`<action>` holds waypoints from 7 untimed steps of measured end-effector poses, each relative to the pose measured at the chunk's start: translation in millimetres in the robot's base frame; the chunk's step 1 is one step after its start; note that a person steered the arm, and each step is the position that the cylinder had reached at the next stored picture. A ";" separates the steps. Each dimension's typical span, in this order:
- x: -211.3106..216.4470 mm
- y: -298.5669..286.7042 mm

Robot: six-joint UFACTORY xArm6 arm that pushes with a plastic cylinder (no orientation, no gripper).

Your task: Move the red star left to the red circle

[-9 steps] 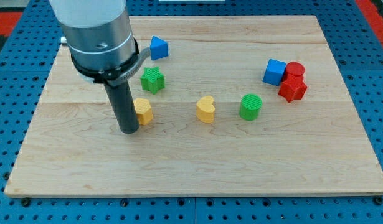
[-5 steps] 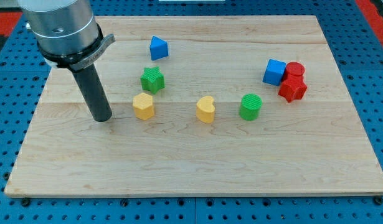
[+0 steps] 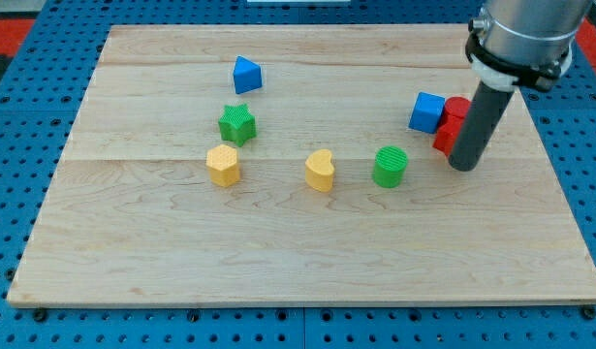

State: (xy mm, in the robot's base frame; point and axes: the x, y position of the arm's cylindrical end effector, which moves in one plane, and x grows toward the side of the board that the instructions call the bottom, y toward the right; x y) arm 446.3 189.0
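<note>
Red star (image 3: 445, 137), apparently ridged, behind my tip (image 3: 462, 167).

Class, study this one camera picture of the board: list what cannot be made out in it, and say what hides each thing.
- Red star: partly hidden behind the rod in the camera view; its shape cannot be confirmed.
- Red circle: partly covered by the rod.
- My tip: contact with the star cannot be told.
- Arm: cut off by the view's top.

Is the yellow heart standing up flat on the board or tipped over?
Flat. The yellow heart shows its heart-shaped top face upward and sits level on the wooden board, apart from the green cylinder.
</note>
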 end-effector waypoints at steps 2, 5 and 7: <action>-20.7 -3.8; -45.3 -33.2; -34.0 9.8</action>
State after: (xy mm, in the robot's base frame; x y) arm 412.2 198.9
